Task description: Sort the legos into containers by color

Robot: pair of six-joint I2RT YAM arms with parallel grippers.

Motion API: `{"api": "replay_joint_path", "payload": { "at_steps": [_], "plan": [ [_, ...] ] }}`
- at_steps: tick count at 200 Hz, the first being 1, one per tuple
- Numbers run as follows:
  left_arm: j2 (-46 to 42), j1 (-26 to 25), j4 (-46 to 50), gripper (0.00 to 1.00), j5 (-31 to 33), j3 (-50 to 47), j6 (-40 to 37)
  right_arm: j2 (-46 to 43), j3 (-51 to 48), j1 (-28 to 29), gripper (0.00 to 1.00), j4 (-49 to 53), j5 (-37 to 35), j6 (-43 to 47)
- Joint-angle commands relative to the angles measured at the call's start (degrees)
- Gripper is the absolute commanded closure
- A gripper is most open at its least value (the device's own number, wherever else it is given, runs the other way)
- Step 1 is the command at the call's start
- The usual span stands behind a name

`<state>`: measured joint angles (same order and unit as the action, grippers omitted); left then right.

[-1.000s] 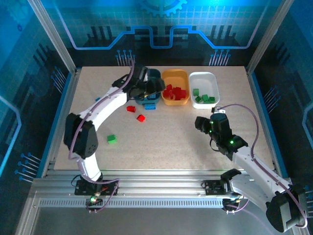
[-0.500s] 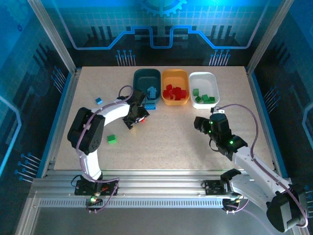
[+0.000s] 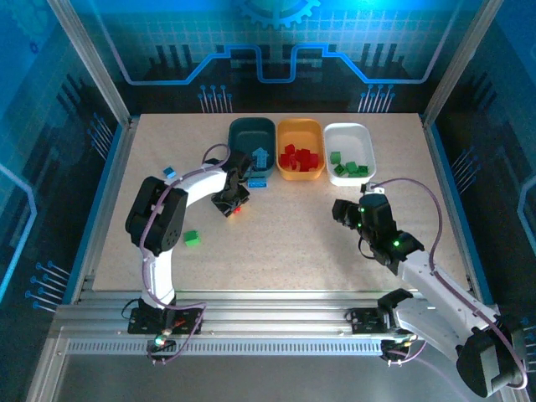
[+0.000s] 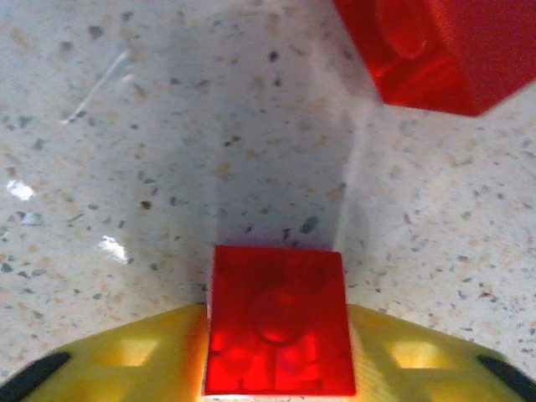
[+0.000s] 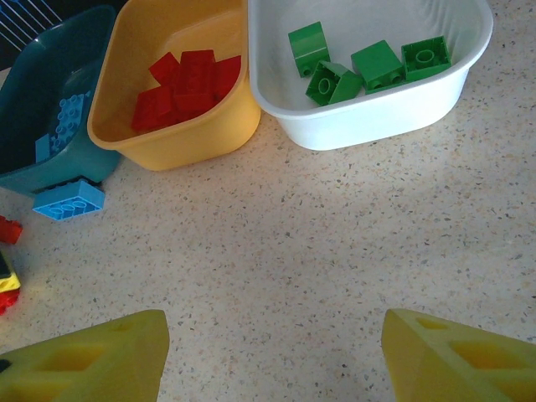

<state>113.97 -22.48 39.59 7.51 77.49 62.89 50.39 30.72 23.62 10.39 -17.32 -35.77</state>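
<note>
- Left arm (image 3: pixel 182 186): bent sharply at the elbow, with the forearm reaching away from its base and the wrist pitched down toward the desk (image 3: pixel 293 251).
- Left end effector (image 3: pixel 231 202) (image 4: pixel 278 356): set low at the desk, with its yellow fingers (image 4: pixel 126 360) closed against both sides of a red lego (image 4: pixel 278 327).
- Right arm (image 3: pixel 435 285): folded sharply at the elbow, with the forearm angled toward the desk's middle.
- Right end effector (image 3: pixel 342 209) (image 5: pixel 276 356): held above the desk with its fingers (image 5: pixel 92 356) spread wide apart.
</note>
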Motion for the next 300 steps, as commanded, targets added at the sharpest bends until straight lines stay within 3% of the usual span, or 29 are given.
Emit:
{"api": "replay_joint_path", "payload": {
  "at_steps": [1,22,54,72,99,130,153,202,240,257,278,300],
  "plan": [
    [2.6,0.2,-6.6,0.67,-0.7,1.2,-0.9,0.0,-0.5,0.9,0.31,-1.4,0.4,0.1],
    [0.5,-0.2,-7.9,0.76,-1.6,0.1,-1.8,0.1,-0.5,0.9,0.31,-1.5,0.4,0.1],
    [-4.3,-4.6,-8.8,0.76,-2.6,3.4,-6.6,0.4,-0.5,1.0,0.31,-1.8,0.3,0.0],
    [-1.8,-7.3,-7.1,0.75,-6.4,13.4,-12.8,0.9,-0.5,1.0,0.31,-2.0,0.4,-0.1],
    [9.5,-8.9,-2.0,0.78,-13.2,34.4,-22.1,1.9,-0.5,1.1,0.31,-2.1,0.0,0.0],
    [20.6,-9.1,1.3,0.76,-14.8,52.5,-25.7,1.6,-0.4,1.3,0.31,-1.9,-1.0,0.4],
    [25.7,-9.0,2.0,0.76,-15.6,60.1,-26.4,1.1,-0.4,1.2,0.31,-1.5,-1.5,0.6],
    [27.0,-8.9,-3.7,0.63,-14.3,58.2,-27.7,0.3,-0.4,1.3,0.31,-1.2,-2.0,1.0],
    [26.9,-8.6,-4.7,0.3,-13.6,58.3,-28.8,0.7,-0.3,1.3,0.31,-1.2,-1.9,1.1],
    [23.7,-8.6,-5.4,0.22,-12.7,56.3,-30.2,0.9,-0.3,1.3,0.31,-1.3,-2.0,1.2],
    [15.6,-8.6,-6.4,0.2,-8.3,48.2,-32.0,0.8,-0.3,1.4,0.31,-1.3,-1.9,1.2],
    [4.3,-7.9,-7.1,0.08,1.9,32.2,-33.2,0.6,-0.4,1.4,0.31,-1.3,-1.7,1.1]
  ]
}}
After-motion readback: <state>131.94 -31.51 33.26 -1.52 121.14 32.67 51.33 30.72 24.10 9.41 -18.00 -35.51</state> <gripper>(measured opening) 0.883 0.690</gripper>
